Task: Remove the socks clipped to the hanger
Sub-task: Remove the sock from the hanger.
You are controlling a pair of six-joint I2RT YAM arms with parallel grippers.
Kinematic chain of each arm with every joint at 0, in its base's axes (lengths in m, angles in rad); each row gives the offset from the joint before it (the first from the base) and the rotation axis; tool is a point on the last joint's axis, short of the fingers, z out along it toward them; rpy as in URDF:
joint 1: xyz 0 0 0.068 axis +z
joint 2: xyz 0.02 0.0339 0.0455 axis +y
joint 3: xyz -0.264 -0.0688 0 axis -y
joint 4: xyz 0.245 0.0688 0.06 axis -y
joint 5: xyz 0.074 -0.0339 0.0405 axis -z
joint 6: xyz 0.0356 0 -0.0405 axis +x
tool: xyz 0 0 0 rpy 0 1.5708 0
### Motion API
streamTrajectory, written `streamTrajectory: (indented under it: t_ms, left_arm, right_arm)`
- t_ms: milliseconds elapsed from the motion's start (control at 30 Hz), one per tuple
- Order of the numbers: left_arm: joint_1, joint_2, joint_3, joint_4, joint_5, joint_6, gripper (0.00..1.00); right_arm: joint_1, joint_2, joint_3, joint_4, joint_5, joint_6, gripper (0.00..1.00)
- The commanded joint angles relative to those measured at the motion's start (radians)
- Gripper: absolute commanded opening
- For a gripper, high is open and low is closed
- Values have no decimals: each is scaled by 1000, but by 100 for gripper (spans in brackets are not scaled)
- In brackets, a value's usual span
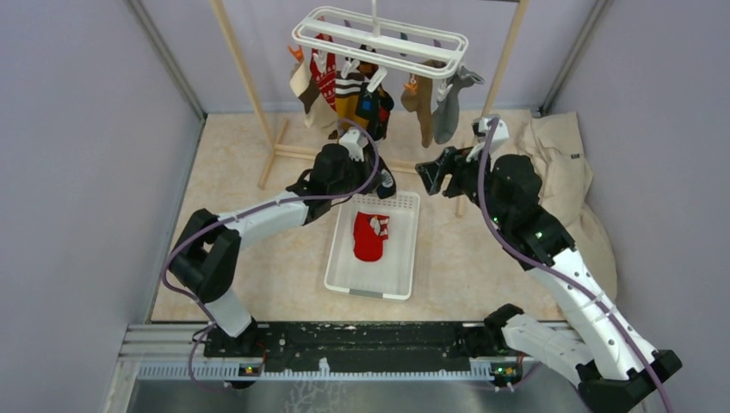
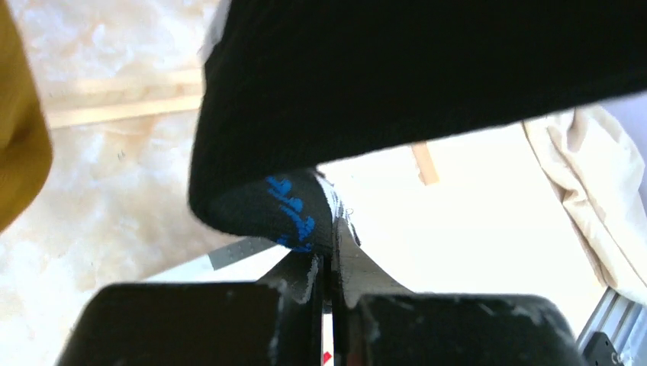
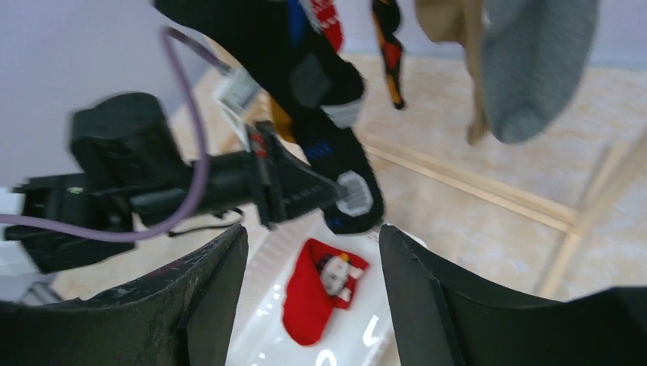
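The white hanger (image 1: 379, 39) hangs from the wooden rack with several socks clipped under it. Among them are a red patterned one (image 1: 325, 77), a brown one (image 1: 422, 107) and a grey one (image 1: 448, 112). My left gripper (image 2: 329, 248) is shut on the toe of a hanging black sock (image 2: 397, 76) with blue marks. The right wrist view shows that same grip on the black sock (image 3: 336, 137). My right gripper (image 3: 313, 229) is open and empty, just right of it and below the brown sock. A red sock (image 1: 370, 237) lies in the white basket (image 1: 344, 280).
The wooden rack (image 1: 250, 95) has posts and floor bars behind the basket. A large beige cloth (image 1: 564, 172) is heaped at the right beside my right arm. Grey walls close in on both sides. A mustard sock (image 2: 19, 130) hangs close to my left gripper.
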Motion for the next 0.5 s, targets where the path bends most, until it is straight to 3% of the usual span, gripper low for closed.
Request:
streamTrajectory:
  t_ms: [0,200,467]
  left_arm:
    - [-6,-45,40,-113,49,-7,0]
    - [-6,-87,49,-153,180,-5,0]
    - [-6,-135,53,-169,316,-19,0]
  right_arm:
    - [11,45,84,176,-220,79,64]
    - [11,151,137,339,-340,180,61]
    - [11,283,221,498,-325,262,55]
